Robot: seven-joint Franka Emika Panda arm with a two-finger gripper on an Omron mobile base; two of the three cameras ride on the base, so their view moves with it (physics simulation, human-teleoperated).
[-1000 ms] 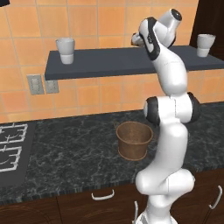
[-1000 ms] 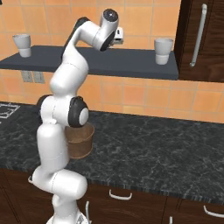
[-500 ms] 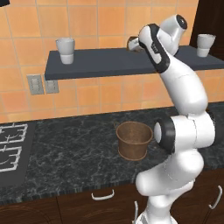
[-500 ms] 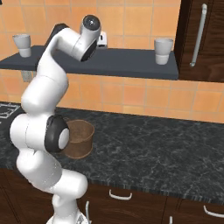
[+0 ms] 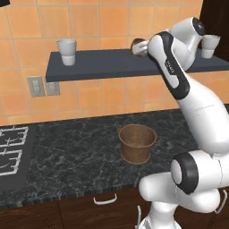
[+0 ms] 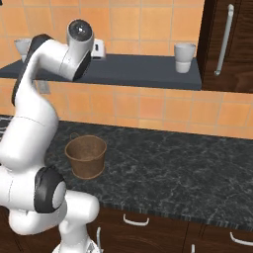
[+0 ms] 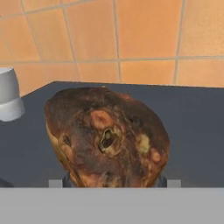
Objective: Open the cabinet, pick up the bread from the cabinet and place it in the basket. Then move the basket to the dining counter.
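Observation:
The bread [image 7: 107, 138], a dark-brown rough lump, sits between my fingers close to the hand camera, above the dark grey shelf [image 7: 192, 131]. My gripper [image 5: 137, 47] is shut on the bread [image 5: 136, 45] at shelf height, in front of the orange tiled wall. In the right base view the hand [image 6: 98, 48] pokes out from behind the arm's upper link. The basket [image 5: 137, 143], round and brown, stands empty on the black speckled counter [image 5: 71, 156], well below the hand; the right base view shows the basket [image 6: 86, 156] by my base. The dark cabinet [image 6: 228, 44] with its long handle stands at the right. The dining counter is out of view.
White cups stand on the shelf: one at the left [image 5: 67, 46], one at the right end [image 5: 209, 45] next to the cabinet. A stove grate [image 5: 11, 150] lies at the counter's left. Wall sockets [image 5: 42, 86] sit under the shelf. Drawer handles [image 6: 136, 220] line the counter front.
The arm's lower joints have swung round, so its shoulder and elbow stand differently. The hand with the bread has drifted a little left and down along the shelf.

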